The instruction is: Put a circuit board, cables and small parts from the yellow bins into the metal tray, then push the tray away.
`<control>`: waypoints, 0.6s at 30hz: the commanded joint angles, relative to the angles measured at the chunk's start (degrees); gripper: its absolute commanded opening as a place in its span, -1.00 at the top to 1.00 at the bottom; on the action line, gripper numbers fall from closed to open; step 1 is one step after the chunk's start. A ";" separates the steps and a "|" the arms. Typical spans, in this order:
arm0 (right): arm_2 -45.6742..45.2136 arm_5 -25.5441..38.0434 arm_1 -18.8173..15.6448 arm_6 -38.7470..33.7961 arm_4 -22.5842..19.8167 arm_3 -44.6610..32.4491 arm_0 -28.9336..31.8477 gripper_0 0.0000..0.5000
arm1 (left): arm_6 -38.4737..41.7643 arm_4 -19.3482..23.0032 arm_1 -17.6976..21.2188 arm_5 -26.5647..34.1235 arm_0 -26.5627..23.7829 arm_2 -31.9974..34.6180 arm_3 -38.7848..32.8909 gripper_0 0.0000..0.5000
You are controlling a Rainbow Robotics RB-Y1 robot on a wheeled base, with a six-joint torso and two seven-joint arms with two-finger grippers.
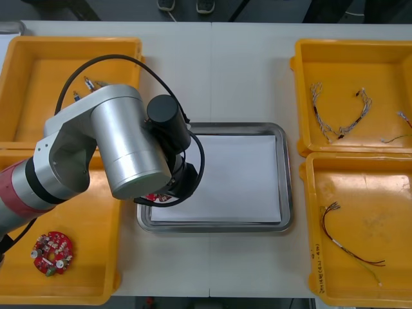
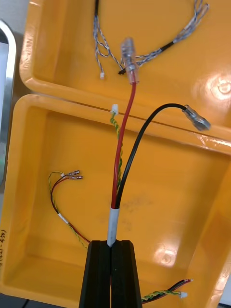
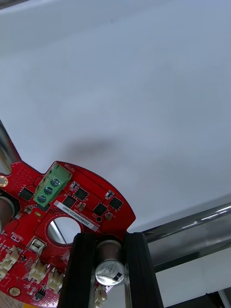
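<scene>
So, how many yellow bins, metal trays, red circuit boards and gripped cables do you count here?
Yellow bins: 4
Metal trays: 2
Red circuit boards: 2, one in the near left bin, one in the left gripper over the tray
Gripped cables: 1, red and black, in the right gripper at the near right bin
Total: 9

red circuit board [image 3: 91,185] over white-lined tray [image 1: 287,174]

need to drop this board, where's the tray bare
The tray is bare from middle to far and right rims; crowded at the near left corner, where the left hand holds the circuit board; the right hand holds a cable over a right bin.
</scene>
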 commanded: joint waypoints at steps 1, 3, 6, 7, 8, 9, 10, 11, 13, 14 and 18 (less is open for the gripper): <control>1.11 0.21 -2.09 3.32 -0.01 -2.99 -1.00 1.00 | 5.72 -2.15 -1.54 -1.90 -2.29 -3.44 -0.11 0.99; 1.38 0.21 -2.09 4.73 -0.01 -3.43 -0.91 1.00 | 6.34 -2.42 -1.54 -2.78 -2.29 -4.59 0.33 0.99; 1.55 0.21 -2.18 5.16 -0.80 -3.61 -1.00 1.00 | 6.95 -2.86 -1.72 -3.74 -2.29 -5.64 1.12 0.99; 1.55 0.21 -2.09 5.16 -0.98 -3.61 -1.00 1.00 | 7.04 -2.86 -1.81 -3.92 -2.29 -5.82 1.30 0.99; 1.64 0.21 -2.09 5.25 -1.33 -3.61 -0.91 1.00 | 7.30 -2.77 -1.89 -4.53 -2.29 -5.99 1.91 0.99; 1.55 0.21 -2.18 5.34 -1.77 -3.69 -1.00 1.00 | 7.48 -2.77 -1.98 -5.41 -2.29 -6.26 2.53 0.99; 1.64 0.21 -2.18 5.52 -1.94 -3.78 -1.00 1.00 | 7.74 -2.94 -2.07 -6.20 -2.29 -6.61 3.14 0.99; 1.64 0.21 -2.26 5.52 -2.12 -3.96 -1.00 1.00 | 7.74 -3.03 -2.07 -6.56 -2.29 -6.87 3.49 0.99; 1.73 0.21 -2.35 5.69 -2.91 -4.31 -1.00 1.00 | 8.18 -3.82 -2.33 -7.96 -2.29 -7.66 4.73 0.99; 1.73 0.21 -2.44 5.78 -3.09 -4.40 -1.00 1.00 | 8.27 -4.00 -2.42 -8.14 -2.29 -7.84 4.99 0.99; 1.90 0.21 -2.88 5.96 -5.02 -4.48 -1.00 1.00 | 8.62 -4.44 -2.60 -9.19 -2.29 -8.54 5.69 0.99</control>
